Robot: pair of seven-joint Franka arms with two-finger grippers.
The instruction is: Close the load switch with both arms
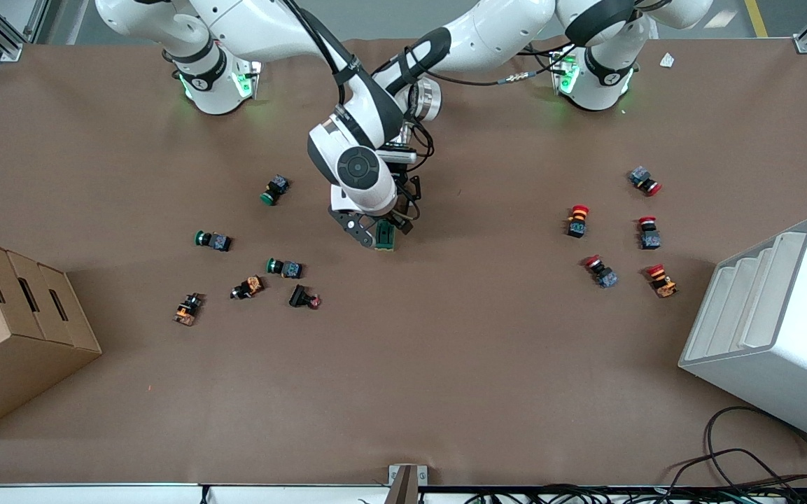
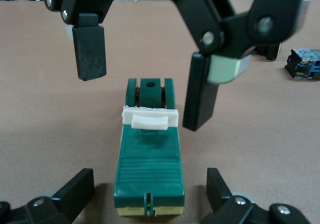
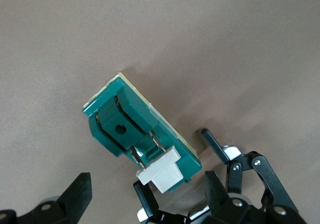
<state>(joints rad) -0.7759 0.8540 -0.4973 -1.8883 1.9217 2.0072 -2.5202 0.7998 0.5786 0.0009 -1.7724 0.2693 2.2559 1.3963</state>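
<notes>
Brown table: load switch, push buttons, cardboard box, white bin.

I see the load switch flat on the bench, between my left gripper's spread fingers.

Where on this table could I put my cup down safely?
Bare table lies nearer the front camera, between the cardboard box and the white bin. Mid-table is crowded: both grippers flank the load switch, push buttons scattered either way.

The right arm's wrist hides most of the load switch in the front view (only one end shows).
</notes>
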